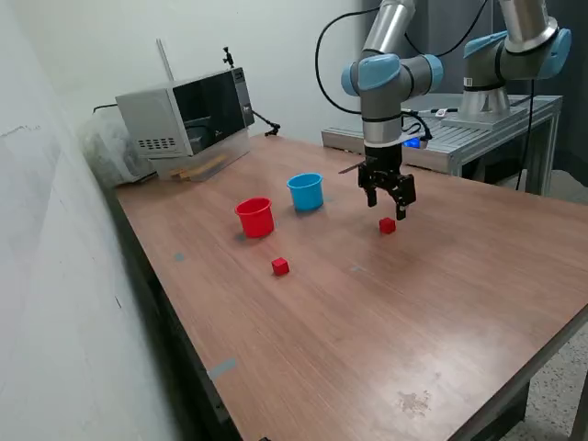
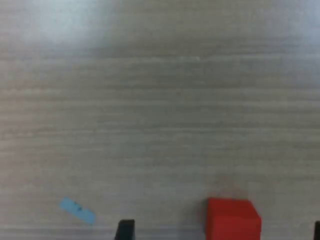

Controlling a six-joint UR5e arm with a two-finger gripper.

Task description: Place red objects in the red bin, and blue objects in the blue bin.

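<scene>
Exterior view, layout: the red cup [image 1: 255,218] and the blue cup [image 1: 306,191] stand upright, near each other, mouths up to receive cubes.
Exterior view, cubes: one red cube [image 1: 280,266] lies on the wooden table [image 1: 441,303] in front of the red cup; a second red cube [image 1: 387,225] lies toward the exterior view's right. No dark-blue cube is visible; whether any sits inside a cup cannot be told.
Exterior view, gripper: the gripper [image 1: 387,208] hangs pointing straight down just above the second cube, jaws spread, holding nothing, apparently lined up for a pick.
Wrist view, cube: a red cube [image 2: 233,219] sits on bare wood, between two dark fingertips [image 2: 125,229] at the frame edge, touching neither.
Wrist view, other: a bit of blue tape [image 2: 77,210] lies on the table nearby.
</scene>
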